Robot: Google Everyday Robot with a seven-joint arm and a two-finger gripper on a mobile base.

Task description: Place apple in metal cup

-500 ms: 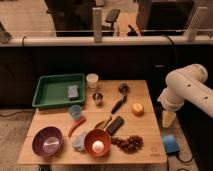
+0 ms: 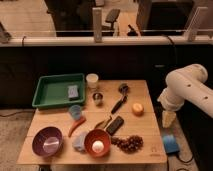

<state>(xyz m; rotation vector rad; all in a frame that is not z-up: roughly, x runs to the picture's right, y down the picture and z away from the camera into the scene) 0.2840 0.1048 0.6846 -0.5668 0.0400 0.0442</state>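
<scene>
A round orange-yellow fruit, the apple (image 2: 137, 108), lies on the right part of the wooden table (image 2: 150, 147). The small metal cup (image 2: 97, 98) stands upright near the table's middle back, left of the apple. My gripper (image 2: 168, 119) hangs pointing down off the table's right edge, to the right of the apple and apart from it. It holds nothing that I can see. The white arm (image 2: 187, 87) curves above it.
A green tray (image 2: 47, 92) with a sponge is at back left, with a white cup (image 2: 92, 80) next to it. A black brush (image 2: 120, 97), blue cup (image 2: 75, 111), purple bowl (image 2: 47, 141), orange bowl (image 2: 97, 142), grapes (image 2: 128, 143) and black bar (image 2: 115, 125) crowd the table.
</scene>
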